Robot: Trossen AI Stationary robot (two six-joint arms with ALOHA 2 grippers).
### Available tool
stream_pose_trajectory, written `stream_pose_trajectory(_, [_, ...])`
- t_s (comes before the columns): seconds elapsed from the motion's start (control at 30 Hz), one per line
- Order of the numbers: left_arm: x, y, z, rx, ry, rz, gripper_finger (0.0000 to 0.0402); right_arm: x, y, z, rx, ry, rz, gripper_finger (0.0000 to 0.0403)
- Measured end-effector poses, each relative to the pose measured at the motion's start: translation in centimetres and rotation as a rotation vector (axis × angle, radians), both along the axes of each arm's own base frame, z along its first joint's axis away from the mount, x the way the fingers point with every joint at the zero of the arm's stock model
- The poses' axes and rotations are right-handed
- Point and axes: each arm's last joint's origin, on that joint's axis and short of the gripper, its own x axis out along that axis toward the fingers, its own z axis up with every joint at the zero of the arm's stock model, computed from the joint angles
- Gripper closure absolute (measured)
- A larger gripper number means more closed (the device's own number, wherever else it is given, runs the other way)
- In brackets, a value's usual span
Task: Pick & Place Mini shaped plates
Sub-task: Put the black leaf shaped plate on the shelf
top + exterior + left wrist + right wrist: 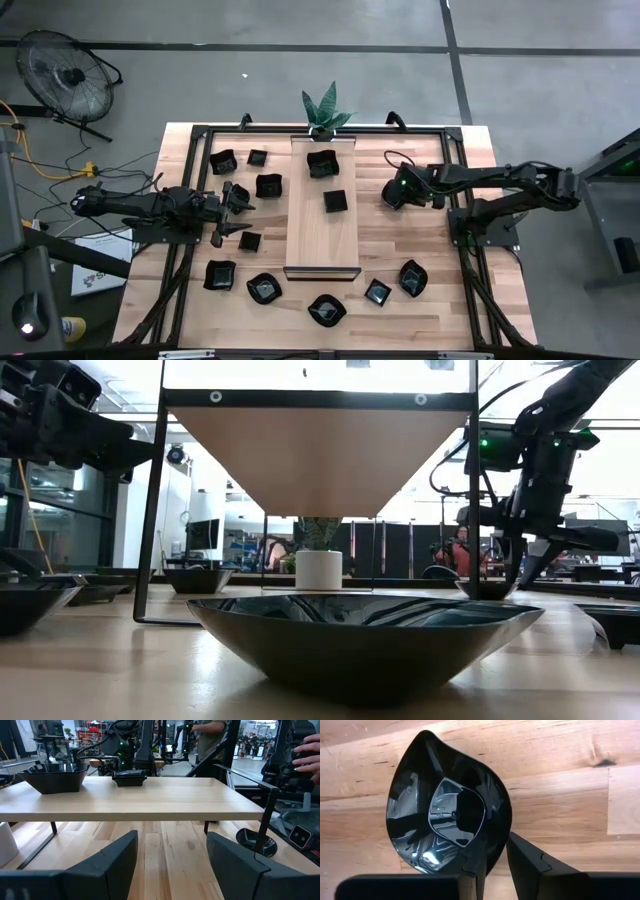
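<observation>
Several glossy black mini plates lie scattered on the table (pixel 400 240); one fills the low view's foreground (pixel 365 635). Two more rest on the long pale raised board (pixel 322 240), a square one (pixel 335 201) and one farther back (pixel 322 163). My right gripper (pixel 393 192) (pixel 492 872) points down over a leaf-shaped plate (pixel 450 810) right of the board and is closing on it. My left gripper (pixel 238 217) (pixel 170 855) is open and level, left of the board, facing its long edge (pixel 150 812), with small plates beside it (pixel 250 241). My right gripper is closing on the leaf-shaped plate's raised rim at its rounded end (pixel 492 852). One finger is over the bowl's inside and the other finger (pixel 525 865) is outside the rim. The fingers come from above, pointing down. Whether the plate is off the wood, I cannot tell.
The black frame's posts (pixel 205 135) stand at the table's corners. A potted plant (pixel 325 110) sits at the far edge behind the board. More plates line the near side (pixel 327 309). A person's hand (pixel 307 750) shows beyond the table in the left wrist view.
</observation>
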Motion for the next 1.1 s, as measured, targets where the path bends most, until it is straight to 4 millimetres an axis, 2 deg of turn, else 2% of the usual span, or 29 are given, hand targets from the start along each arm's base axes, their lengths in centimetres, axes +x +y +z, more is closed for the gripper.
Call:
stream_pose_trajectory(0.33, [0.0,0.0,0.0,0.0,0.0,0.0,0.0168,0.2,-0.2,0.1,-0.046,-0.003,0.034,0.0398])
stream_pose_trajectory(0.8, [0.0,0.0,0.0,0.0,0.0,0.0,0.0168,0.2,0.0,0.3,-0.013,-0.035,0.109,0.0401])
stream_pose_trajectory(1.1, [0.0,0.0,0.0,0.0,0.0,0.0,0.0168,-0.7,0.4,1.7,-0.028,-0.072,0.146,0.0402])
